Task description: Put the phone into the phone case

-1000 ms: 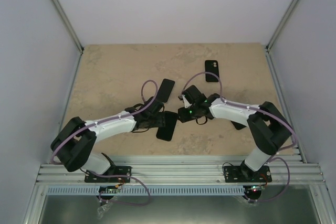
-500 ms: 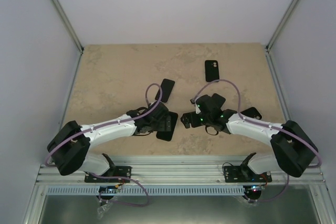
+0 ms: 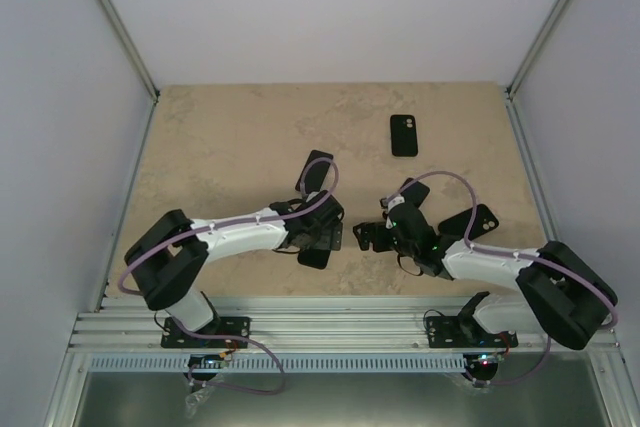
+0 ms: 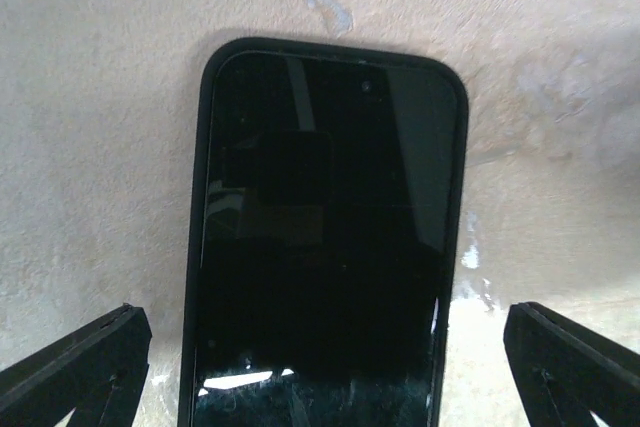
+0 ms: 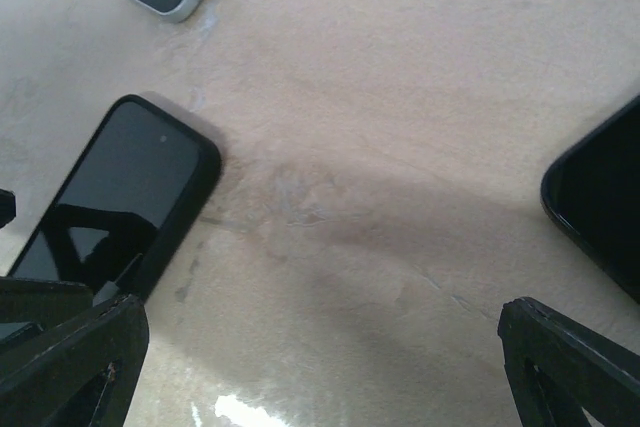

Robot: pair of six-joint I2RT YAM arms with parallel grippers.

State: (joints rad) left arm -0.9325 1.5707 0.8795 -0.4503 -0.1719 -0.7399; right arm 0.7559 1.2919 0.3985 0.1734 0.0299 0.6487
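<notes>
Top: left jaws spread wide over the phone (image 3: 314, 257) on the table (image 3: 220, 147); right jaws apart alongside, empty.
Left wrist: phone screen-up, case (image 4: 204, 207) rim around it, jaws clear of it.
Right wrist: jaws wide, phone lying at left.

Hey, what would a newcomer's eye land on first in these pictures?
The left gripper and right gripper hang close together over the table's near middle, both open and empty. A black phone lies screen up directly under the left one, and another black handset sits alone toward the far right.
</notes>
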